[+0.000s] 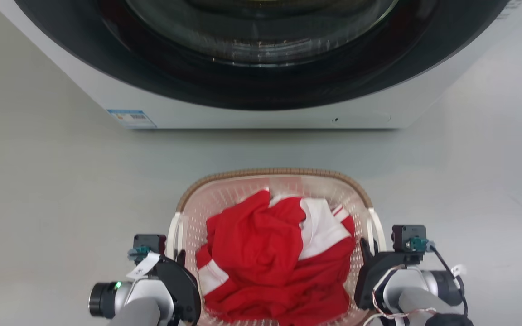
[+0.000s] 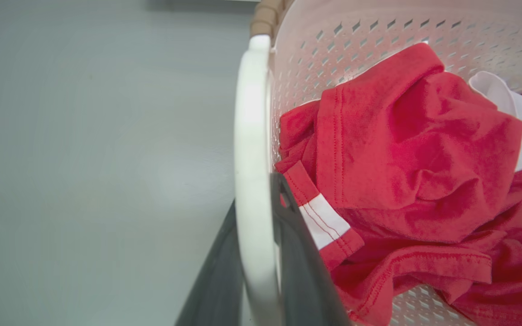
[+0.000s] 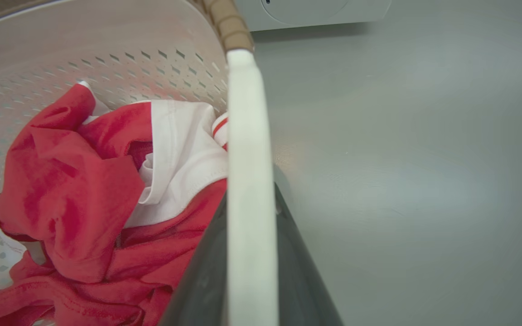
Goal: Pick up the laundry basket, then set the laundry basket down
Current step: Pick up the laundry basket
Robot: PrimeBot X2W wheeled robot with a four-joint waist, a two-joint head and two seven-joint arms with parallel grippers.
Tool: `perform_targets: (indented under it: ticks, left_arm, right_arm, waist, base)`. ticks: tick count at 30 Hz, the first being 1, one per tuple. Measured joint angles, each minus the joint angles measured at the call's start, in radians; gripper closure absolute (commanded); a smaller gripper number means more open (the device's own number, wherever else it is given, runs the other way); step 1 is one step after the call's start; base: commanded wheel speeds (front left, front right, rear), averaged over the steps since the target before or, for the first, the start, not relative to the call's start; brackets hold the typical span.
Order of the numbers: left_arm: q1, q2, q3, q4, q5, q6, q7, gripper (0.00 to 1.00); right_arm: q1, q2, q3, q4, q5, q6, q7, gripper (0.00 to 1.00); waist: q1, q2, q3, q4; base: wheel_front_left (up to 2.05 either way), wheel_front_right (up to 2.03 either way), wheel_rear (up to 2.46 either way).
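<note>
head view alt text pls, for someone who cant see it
Seen from above, a pale pink laundry basket holding red and white clothing is over a grey floor, in front of a washing machine. The left tool and right tool are at its two sides.

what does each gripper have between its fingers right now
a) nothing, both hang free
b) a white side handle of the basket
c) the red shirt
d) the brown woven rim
b: in the left wrist view the left gripper straddles a white side handle of the laundry basket, and in the right wrist view the right gripper straddles the other handle.
</note>
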Motion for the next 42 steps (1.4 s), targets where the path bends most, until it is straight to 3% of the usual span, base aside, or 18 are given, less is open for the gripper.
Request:
perform_targets:
  ticks: [24, 42]
  left_arm:
    - [0.222, 0.010, -0.060, 0.040, -0.054, -0.017, 0.090, 1.00]
    - [0.294, 0.017, -0.113, 0.023, -0.072, -0.017, 0.128, 1.00]
  right_arm:
    - [0.222, 0.000, 0.165, -0.024, 0.238, -0.010, 0.104, 1.00]
    - [0.270, -0.001, 0.237, 0.000, 0.320, -0.010, 0.112, 1.00]
  waist:
    - [0.0001, 0.0000, -0.315, -0.053]
    - [0.0002, 0.0001, -0.408, -0.072]
  base:
    - [0.00, 0.00, 0.00]
    - [0.00, 0.00, 0.00]
